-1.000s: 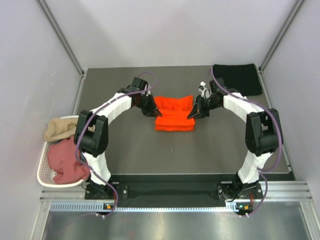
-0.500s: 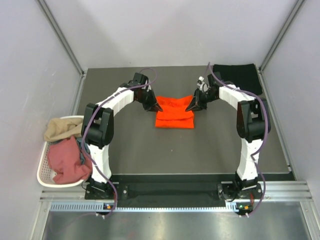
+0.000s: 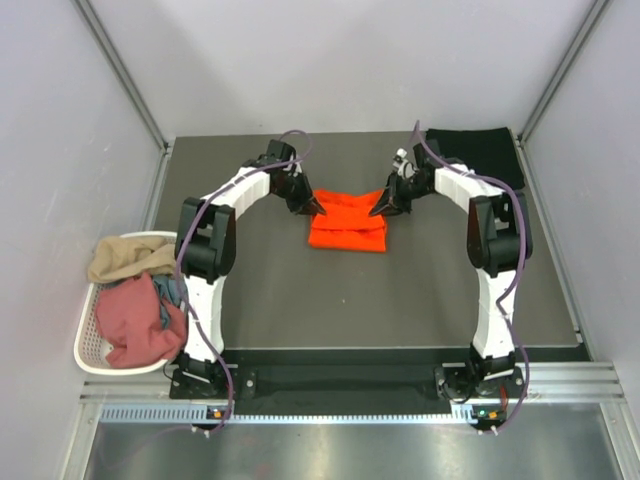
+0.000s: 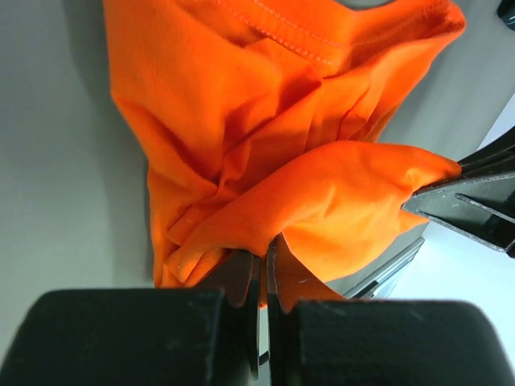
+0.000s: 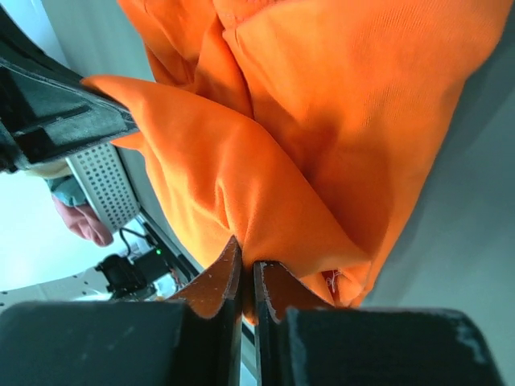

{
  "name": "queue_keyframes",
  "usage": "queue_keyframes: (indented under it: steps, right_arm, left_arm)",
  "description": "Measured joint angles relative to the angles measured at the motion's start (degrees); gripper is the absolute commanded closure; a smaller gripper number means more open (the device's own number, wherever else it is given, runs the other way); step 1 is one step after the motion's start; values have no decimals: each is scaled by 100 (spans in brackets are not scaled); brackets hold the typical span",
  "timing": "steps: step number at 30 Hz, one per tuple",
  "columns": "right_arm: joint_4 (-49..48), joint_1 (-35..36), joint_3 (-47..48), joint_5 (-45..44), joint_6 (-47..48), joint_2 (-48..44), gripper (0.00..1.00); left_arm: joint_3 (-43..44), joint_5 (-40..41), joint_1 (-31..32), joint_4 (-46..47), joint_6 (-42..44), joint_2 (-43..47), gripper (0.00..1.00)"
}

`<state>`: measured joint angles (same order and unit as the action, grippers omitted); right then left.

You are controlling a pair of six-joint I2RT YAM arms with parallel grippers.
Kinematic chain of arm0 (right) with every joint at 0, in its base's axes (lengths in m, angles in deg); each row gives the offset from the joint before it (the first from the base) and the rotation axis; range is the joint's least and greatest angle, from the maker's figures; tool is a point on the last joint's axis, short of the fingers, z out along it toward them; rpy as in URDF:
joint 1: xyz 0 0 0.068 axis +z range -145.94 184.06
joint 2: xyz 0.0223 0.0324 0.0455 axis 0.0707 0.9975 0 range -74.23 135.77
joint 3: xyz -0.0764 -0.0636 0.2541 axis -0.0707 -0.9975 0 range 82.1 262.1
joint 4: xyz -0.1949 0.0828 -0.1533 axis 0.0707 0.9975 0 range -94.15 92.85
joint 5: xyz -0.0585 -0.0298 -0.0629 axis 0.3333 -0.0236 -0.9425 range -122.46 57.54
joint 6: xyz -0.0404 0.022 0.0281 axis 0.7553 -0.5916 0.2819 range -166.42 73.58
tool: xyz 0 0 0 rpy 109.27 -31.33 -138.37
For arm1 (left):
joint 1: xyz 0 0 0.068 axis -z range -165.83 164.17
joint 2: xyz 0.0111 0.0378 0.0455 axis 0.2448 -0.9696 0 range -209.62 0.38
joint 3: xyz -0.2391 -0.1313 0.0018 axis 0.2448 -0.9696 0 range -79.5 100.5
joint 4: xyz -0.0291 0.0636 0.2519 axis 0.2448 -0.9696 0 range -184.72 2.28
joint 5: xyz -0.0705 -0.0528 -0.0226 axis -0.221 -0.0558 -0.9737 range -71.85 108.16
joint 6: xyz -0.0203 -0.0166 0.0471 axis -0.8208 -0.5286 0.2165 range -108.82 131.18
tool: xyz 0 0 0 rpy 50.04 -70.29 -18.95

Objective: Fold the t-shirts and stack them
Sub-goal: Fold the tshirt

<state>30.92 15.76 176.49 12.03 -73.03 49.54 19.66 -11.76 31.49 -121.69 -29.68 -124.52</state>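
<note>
The tips of both end effectors pinch a raised fold of the orange shirt (image 3: 347, 222), and from above it is easy to make out where the fingers meet the cloth. The left end effector (image 4: 264, 261) is clamped narrow on a pinch of orange cloth at the shirt's left side, and the right end effector (image 5: 248, 265) is clamped the same way at the right side. Each wrist view cuts the shirt off at its frame. Collar and hem cannot be told apart; only a stitched seam shows near the top of the left wrist view.

The shirt lies as a folded block toward the far edge of the counter (image 3: 350, 300), midway between its left and right edges. Its long axis runs left to right, parallel to that far edge. A black shirt (image 3: 478, 155) lies flat in the far right corner, its left end crossed by the right arm's cable. Off the counter's left edge, a white basket (image 3: 86, 350) holds a crumpled tan shirt (image 3: 125, 258) and pink shirt (image 3: 135, 325).
</note>
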Motion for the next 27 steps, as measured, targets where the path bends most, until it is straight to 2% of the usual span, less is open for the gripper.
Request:
queue_keyframes:
  steps: [1, 2, 4, 6, 8, 9, 10, 13, 18, 20, 23, 25, 27]
  right_arm:
    - [11, -7, 26, 0, -11, 22, 91]
    - [4, -13, 44, 0, -39, 50, 80]
    - [13, -33, 85, -7, -83, 111, 70]
    - [11, -61, 142, -9, -107, 173, 60]
    - [66, -101, 216, -44, -101, 201, 48]
    - [173, -127, 297, -114, -55, 203, 45]
    - [319, -138, 411, -205, 7, 203, 39]
    - [798, -164, 828, -686, 321, 138, 31]
    - [1342, 74, 708, -1768, 649, -632, 30]
    - [1410, 391, 474, -2262, 632, -1058, 30]
    - [1309, 1222, -2, -3014, 505, -1593, 33]
    - [1139, 1792, -302, -3366, 348, -1742, 40]
    - [1084, 2168, -407, -3580, 195, -1663, 42]
  left_arm:
    - [33, -17, 0, -2, -7, -37, 100]
    - [68, -28, -4, -13, -17, -92, 93]
    - [195, -35, -4, -87, -35, -192, 82]
    - [363, -17, -9, -201, -42, -280, 64]
    - [590, 116, -20, -400, 35, -310, 50]
    - [706, 203, -24, -520, 90, -310, 38]
    - [846, 308, -33, -643, 157, -306, 30]
    - [1036, 678, -44, -868, 310, -107, 27]
    - [494, 1119, -39, -1097, 531, 863, 34]
    - [4, 1185, -28, -1141, 557, 1410, 36]
    - [-846, 1244, 17, -1091, 566, 2175, 38]
    - [-1373, 1257, 44, -1067, 562, 2524, 39]
    - [-1788, 1259, 68, -1062, 546, 2706, 39]
